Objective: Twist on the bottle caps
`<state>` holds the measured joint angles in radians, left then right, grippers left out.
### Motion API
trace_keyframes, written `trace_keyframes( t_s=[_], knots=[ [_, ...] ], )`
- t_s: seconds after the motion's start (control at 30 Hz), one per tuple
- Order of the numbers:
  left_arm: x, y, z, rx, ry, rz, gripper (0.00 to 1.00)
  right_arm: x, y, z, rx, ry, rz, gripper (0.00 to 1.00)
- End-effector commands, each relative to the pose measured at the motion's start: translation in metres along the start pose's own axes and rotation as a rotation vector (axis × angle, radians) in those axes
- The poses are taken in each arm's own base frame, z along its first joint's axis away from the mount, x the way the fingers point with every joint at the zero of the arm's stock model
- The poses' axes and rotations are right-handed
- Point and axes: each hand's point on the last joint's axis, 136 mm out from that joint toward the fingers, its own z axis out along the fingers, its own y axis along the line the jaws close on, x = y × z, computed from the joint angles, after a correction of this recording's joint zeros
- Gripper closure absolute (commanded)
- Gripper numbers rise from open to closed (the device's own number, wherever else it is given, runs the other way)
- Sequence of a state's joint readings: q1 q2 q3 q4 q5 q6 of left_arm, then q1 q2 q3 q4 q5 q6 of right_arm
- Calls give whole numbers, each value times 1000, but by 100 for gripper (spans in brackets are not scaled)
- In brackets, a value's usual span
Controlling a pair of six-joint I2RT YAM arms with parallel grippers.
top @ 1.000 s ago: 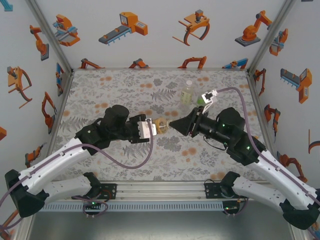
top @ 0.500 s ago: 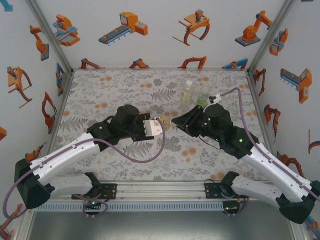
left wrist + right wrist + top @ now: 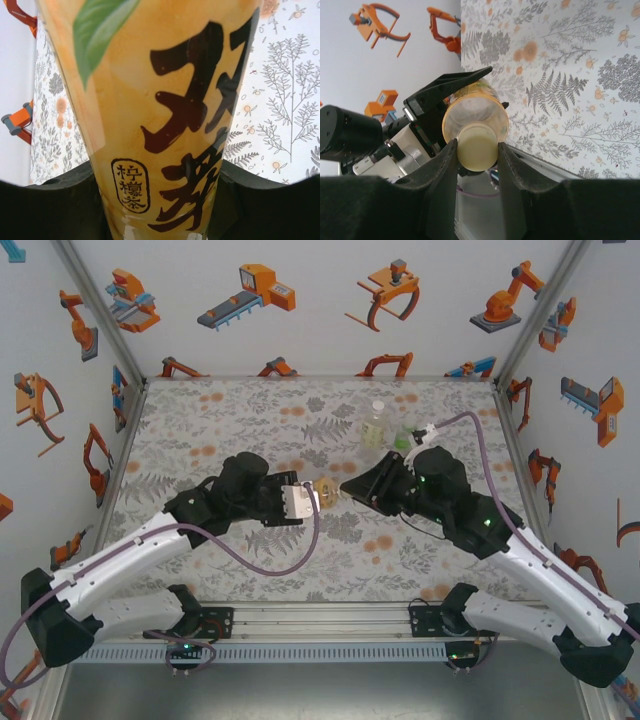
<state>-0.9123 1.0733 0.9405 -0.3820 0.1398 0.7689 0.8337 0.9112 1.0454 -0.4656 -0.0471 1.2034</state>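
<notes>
A: What is the left hand (image 3: 316, 494) doing?

B: It is clenched around the amber bottle (image 3: 150, 115), one finger on each side of the yellow label, holding it lying sideways above the middle of the desk (image 3: 230, 420).

A: And the right hand (image 3: 347, 486)?

B: It meets the bottle head on. Its two fingers (image 3: 442, 170) are closed on the pale yellow cap (image 3: 476, 147), which sits at the bottle's mouth. I cannot tell how far the cap is threaded on.

A: The other bottles?

B: Farther back, beyond the right wrist, the pale yellowish bottle (image 3: 374, 425) stands upright on the desk. The green bottle (image 3: 403, 440) is just beside it, partly hidden by the arm.
</notes>
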Motion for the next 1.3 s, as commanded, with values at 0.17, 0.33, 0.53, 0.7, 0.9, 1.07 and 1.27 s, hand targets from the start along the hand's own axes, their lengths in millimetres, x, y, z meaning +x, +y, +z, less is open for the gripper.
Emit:
trace_keyframes(
  t_s=[0.17,0.33,0.53,0.7,0.9,1.07,1.27],
  knots=[
    [-61,-5,-17,56,-265,88,100,17,2,12,38,120,-34,100],
    [-49,10,-10,8,-162,13,100,11,-9,10,94,86,-28,92],
    [-44,2,-10,12,-180,32,100,0,1,0,66,33,-70,71],
    [-37,-4,-7,37,-156,31,100,-7,12,-10,39,6,-128,53],
    [-36,-7,-8,48,-158,22,100,-12,24,-20,10,-11,-195,44],
    [-37,-6,-11,45,-159,18,100,-18,32,-38,9,-32,-319,43],
    [-35,-16,-14,88,-162,25,100,-14,59,-69,-107,-41,-722,44]
  ],
)
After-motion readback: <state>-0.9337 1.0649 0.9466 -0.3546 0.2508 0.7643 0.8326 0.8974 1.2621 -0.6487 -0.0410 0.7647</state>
